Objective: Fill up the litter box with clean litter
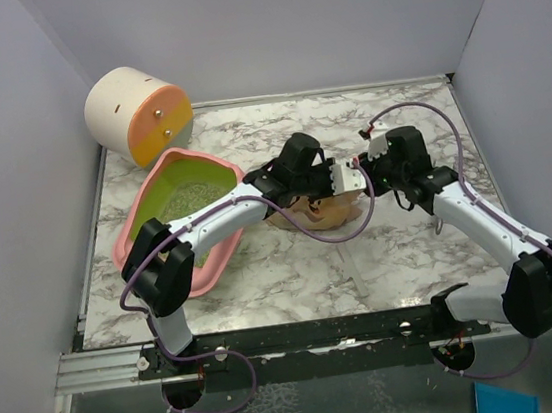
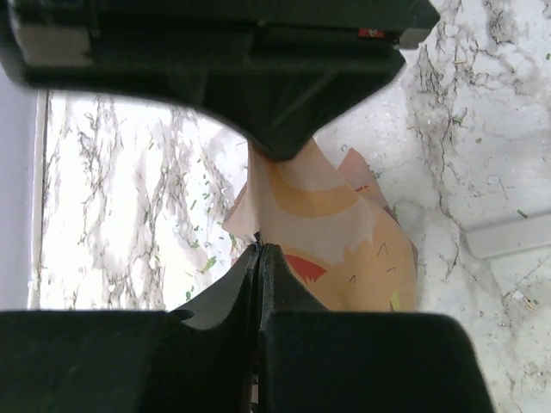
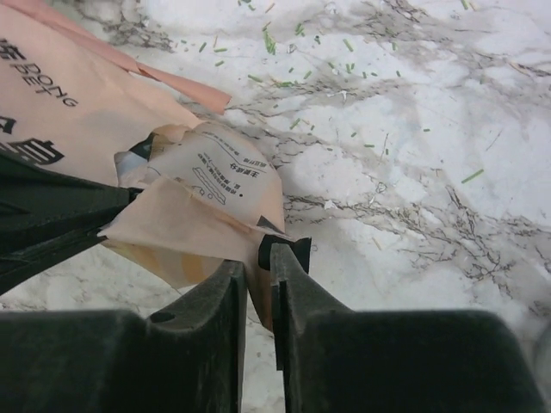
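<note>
Tan crinkled paper bag [image 1: 330, 216] | grainy litter [image 1: 192, 199] | pink rounded litter box [image 1: 130, 227]

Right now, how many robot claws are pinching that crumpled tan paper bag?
2. The left gripper is clamped on one edge of the crumpled tan paper bag; the right gripper pinches a fold beside it.

Paper bag [image 3: 69, 112] reads "DONG" w/ Chinese chars; small print on flap illegible.
</note>
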Controlling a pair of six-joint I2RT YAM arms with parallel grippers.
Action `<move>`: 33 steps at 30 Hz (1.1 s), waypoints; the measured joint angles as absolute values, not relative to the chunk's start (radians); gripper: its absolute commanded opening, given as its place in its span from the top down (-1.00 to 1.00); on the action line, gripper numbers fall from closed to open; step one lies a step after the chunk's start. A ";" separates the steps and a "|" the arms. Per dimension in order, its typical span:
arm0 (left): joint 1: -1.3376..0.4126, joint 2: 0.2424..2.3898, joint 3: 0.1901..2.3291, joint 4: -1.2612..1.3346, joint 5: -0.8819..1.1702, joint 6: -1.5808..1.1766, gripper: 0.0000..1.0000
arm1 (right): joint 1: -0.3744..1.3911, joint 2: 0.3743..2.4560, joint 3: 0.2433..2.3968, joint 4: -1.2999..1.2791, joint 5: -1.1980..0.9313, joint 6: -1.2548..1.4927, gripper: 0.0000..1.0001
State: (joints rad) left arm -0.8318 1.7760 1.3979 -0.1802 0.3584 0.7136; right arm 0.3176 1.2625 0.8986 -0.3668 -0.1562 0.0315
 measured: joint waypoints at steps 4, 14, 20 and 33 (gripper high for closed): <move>-0.834 1.776 1.398 -0.167 0.356 0.714 1.00 | 0.310 1.240 0.898 -0.374 -0.131 0.056 0.75; -0.838 1.776 1.395 -0.159 0.332 0.713 1.00 | 0.298 1.218 0.898 -0.410 -0.026 0.129 -0.29; -0.833 1.776 1.395 -0.145 0.253 0.666 0.71 | 0.247 1.133 0.916 -0.526 0.118 0.171 -0.36; -0.818 1.660 1.431 -0.135 0.207 0.462 0.32 | 0.248 1.069 1.071 -0.738 -0.122 0.171 0.05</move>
